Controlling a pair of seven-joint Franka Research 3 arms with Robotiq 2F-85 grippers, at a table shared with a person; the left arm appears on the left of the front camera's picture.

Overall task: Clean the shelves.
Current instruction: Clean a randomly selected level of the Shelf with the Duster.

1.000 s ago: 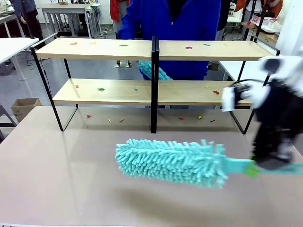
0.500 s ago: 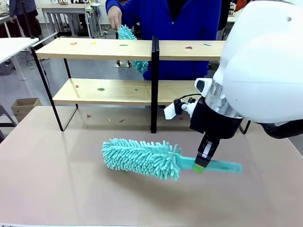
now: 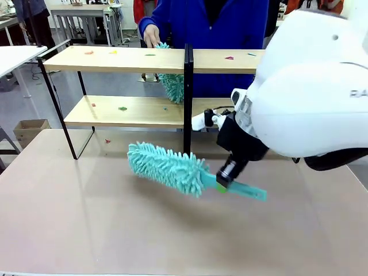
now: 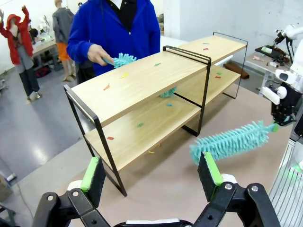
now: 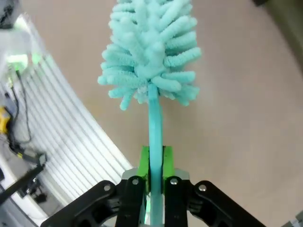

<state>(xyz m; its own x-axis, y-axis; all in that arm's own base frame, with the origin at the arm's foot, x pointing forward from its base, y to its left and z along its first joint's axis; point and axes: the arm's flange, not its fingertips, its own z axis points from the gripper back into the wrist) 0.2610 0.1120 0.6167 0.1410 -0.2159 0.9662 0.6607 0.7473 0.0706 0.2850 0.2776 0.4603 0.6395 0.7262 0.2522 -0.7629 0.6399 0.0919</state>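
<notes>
- Two-tier light-wood shelves in black frame [image 3: 115, 59], upper centre: small coloured scraps [image 3: 122, 108] lie on both boards, so cleaning is judged barely begun
- Right gripper [image 3: 223, 183], centre right: jaws clamped on the handle of a teal fluffy microfibre duster [image 3: 165, 167], its head just before the lower board
- Left gripper [image 4: 150, 172], bottom edge: jaws spread, empty

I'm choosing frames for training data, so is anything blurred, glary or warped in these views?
Front view: the duster is fairly crisp, while the close white arm looms large and soft-edged. Left wrist view: wide-angle stretch towards the edges around the shelves, and a bright glare patch on the floor. Right wrist view: the duster's handle is sharp, its fluffy head slightly soft.
</notes>
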